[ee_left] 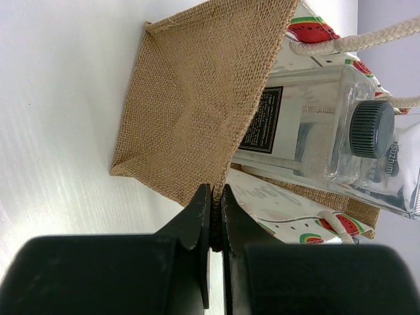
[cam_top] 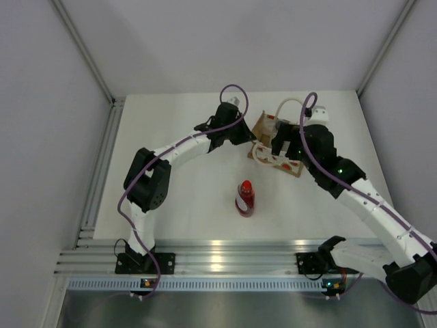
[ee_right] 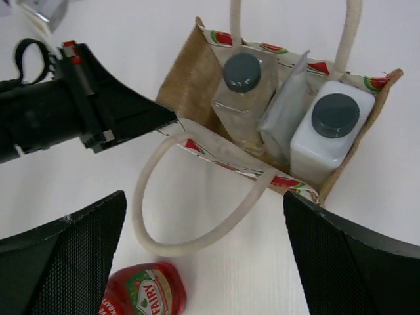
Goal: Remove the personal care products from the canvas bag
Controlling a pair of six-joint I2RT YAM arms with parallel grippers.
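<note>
The canvas bag (cam_top: 262, 126) stands at the back middle of the table, open at the top. My left gripper (ee_left: 215, 197) is shut on the bag's burlap rim (ee_left: 197, 98); it also shows in the right wrist view (ee_right: 164, 118). Inside the bag are a clear bottle with a dark grey cap (ee_right: 241, 73), a slim grey container (ee_right: 282, 115) and a white bottle with a dark grey cap (ee_right: 331, 121). My right gripper (ee_right: 203, 200) is open and empty above the bag's near rope handle (ee_right: 197, 239). The red bottle (cam_top: 245, 198) stands on the table in front of the bag.
Grey walls close in the table on the left, right and back. An aluminium rail (cam_top: 218, 260) runs along the near edge by the arm bases. A second rope handle (ee_left: 354, 42) loops off the bag's far side.
</note>
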